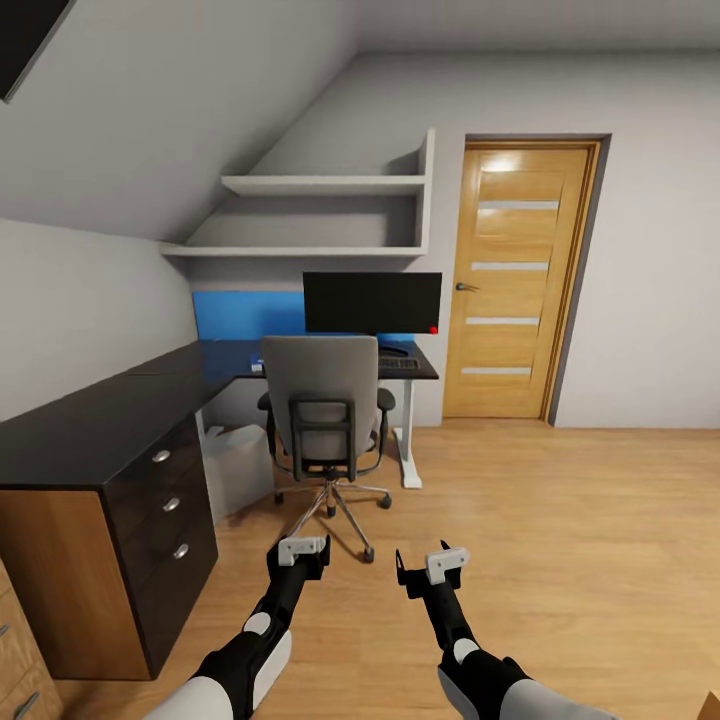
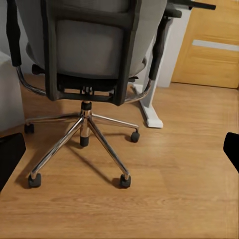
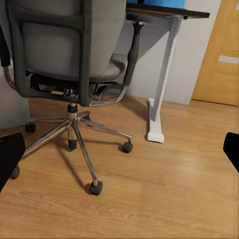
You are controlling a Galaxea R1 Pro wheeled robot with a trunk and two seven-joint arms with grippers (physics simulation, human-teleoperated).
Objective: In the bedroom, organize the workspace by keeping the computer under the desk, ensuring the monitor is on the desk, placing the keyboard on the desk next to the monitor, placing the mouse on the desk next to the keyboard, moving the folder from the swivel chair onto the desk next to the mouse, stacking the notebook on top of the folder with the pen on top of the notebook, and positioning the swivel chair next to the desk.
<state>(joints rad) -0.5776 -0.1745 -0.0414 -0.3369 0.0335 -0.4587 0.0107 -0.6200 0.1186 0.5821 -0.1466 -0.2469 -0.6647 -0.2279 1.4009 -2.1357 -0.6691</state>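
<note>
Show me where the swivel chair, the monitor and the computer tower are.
swivel chair [image 1: 322, 385], head view, on the grey backrest.
monitor [image 1: 372, 301], head view, middle of the black screen.
computer [image 1: 238, 462], head view, on the light grey side panel, under the desk.

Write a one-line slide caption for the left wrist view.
Grey-backed swivel chair on a chrome five-star base, standing on a light wood floor beside the desk's white leg.

A grey-backed swivel chair [image 2: 89, 45] with dark armrests stands on a chrome five-star base with black casters on a light wood floor [image 2: 174, 199]. Beyond it are a white desk leg [image 2: 149, 107] and an orange-brown wooden door [image 2: 211, 45].
</note>
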